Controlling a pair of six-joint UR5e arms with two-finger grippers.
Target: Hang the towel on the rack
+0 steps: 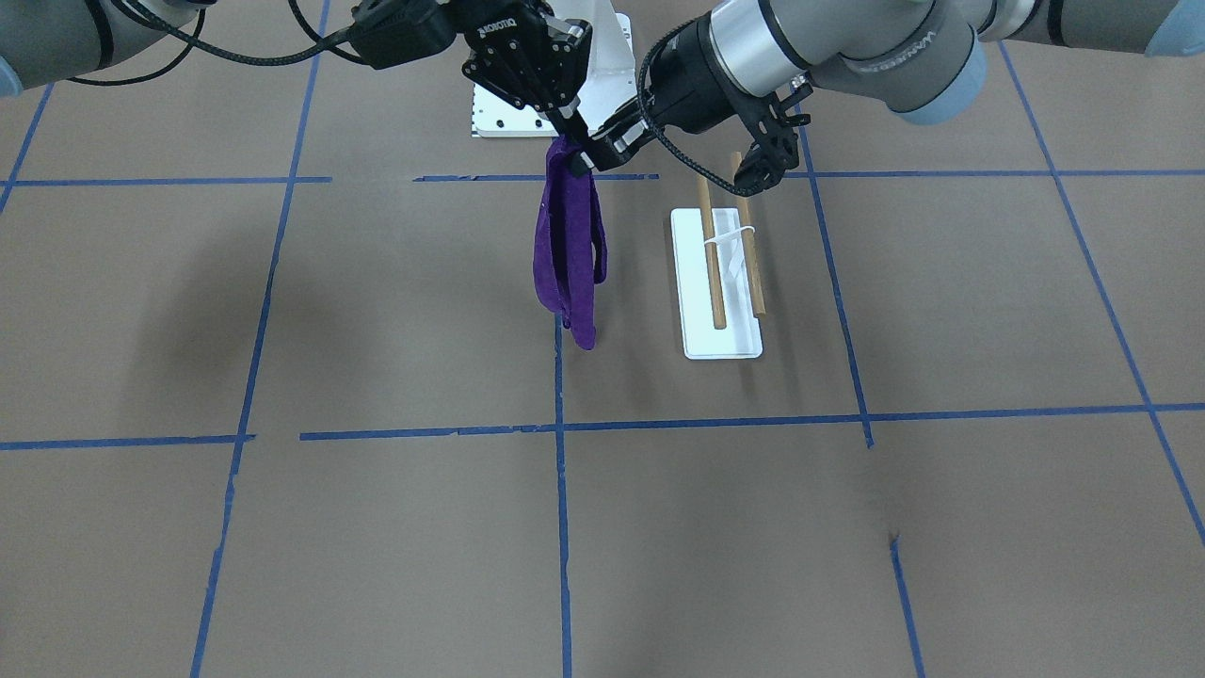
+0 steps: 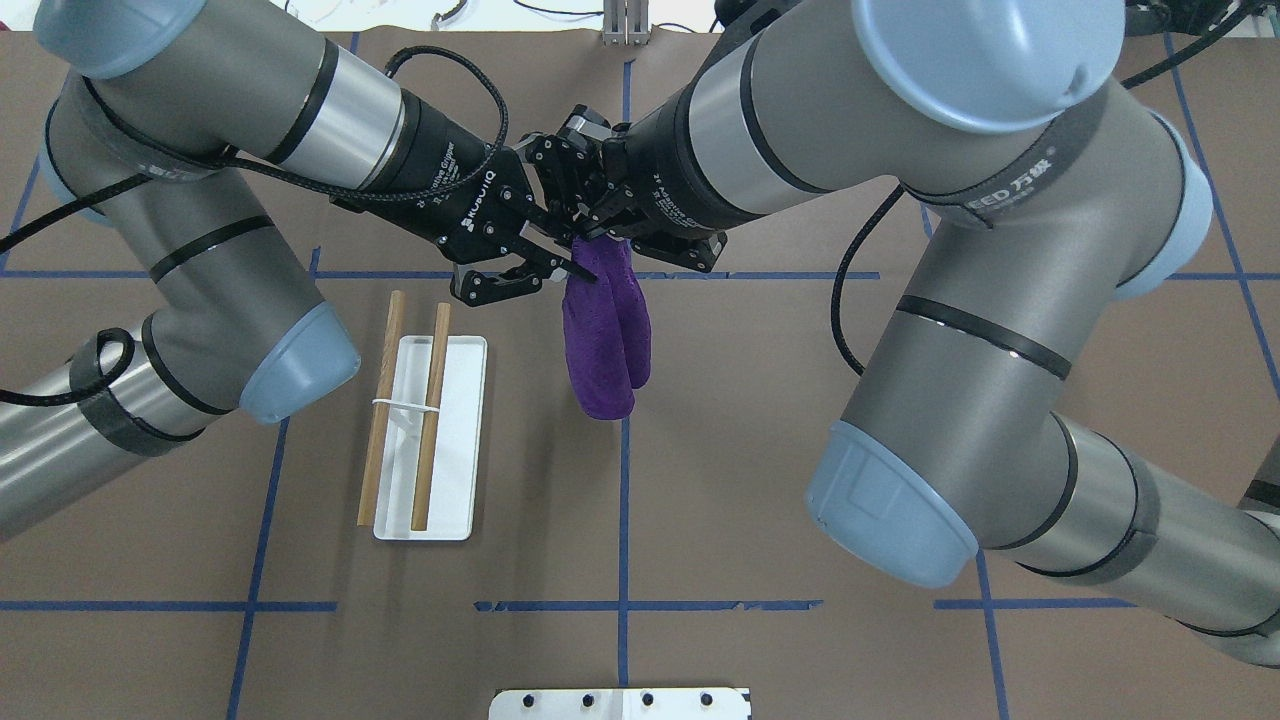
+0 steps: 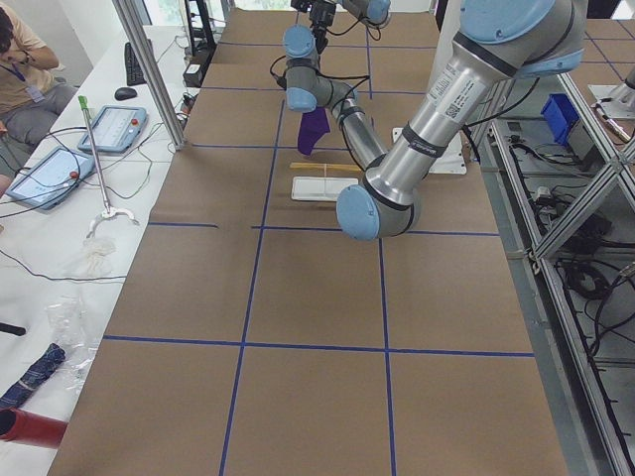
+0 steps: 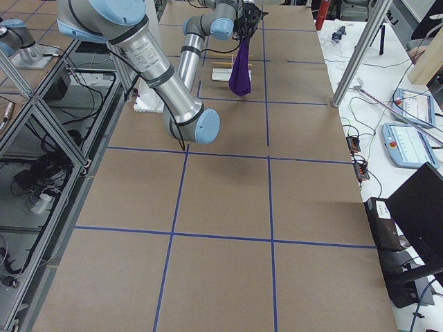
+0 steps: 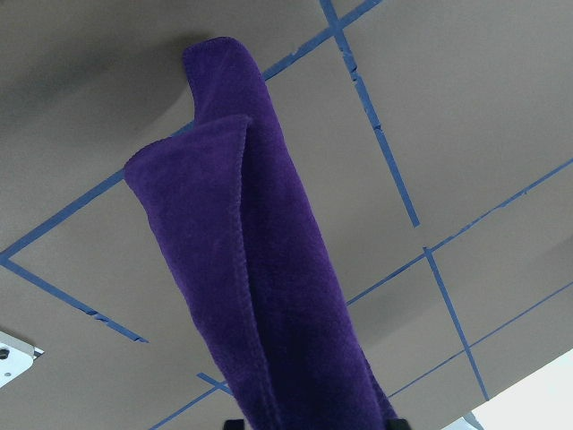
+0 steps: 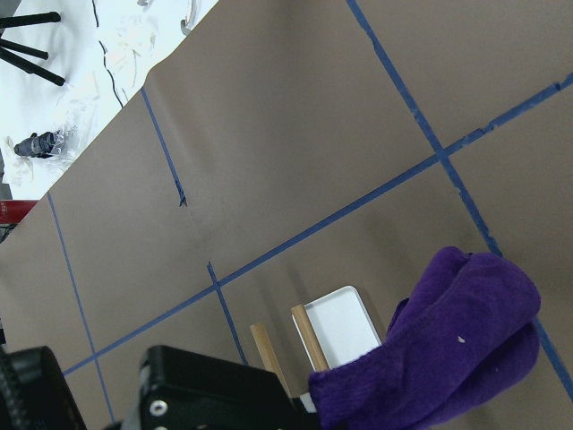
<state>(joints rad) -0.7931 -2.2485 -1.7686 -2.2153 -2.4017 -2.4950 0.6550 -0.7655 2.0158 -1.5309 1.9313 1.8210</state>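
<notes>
The deep purple towel (image 1: 565, 254) hangs folded and limp above the table from my right gripper (image 1: 570, 139), which is shut on its top edge. It also shows in the overhead view (image 2: 605, 330) and in both wrist views (image 5: 260, 269) (image 6: 448, 358). My left gripper (image 1: 682, 160) is open, with one fingertip (image 2: 565, 265) right beside the towel's top. The rack (image 2: 465, 440) is a white base with two wooden dowels (image 2: 430, 420). It stands on the table to the left of the towel and below my left gripper in the overhead view, apart from the towel.
Blue tape lines (image 2: 622, 520) divide the brown table into squares. A white mounting plate (image 2: 620, 703) sits at the robot's edge of the table. The two arms cross close together above the towel. An operator (image 3: 20, 59) and tablets (image 3: 109, 127) are beside the table.
</notes>
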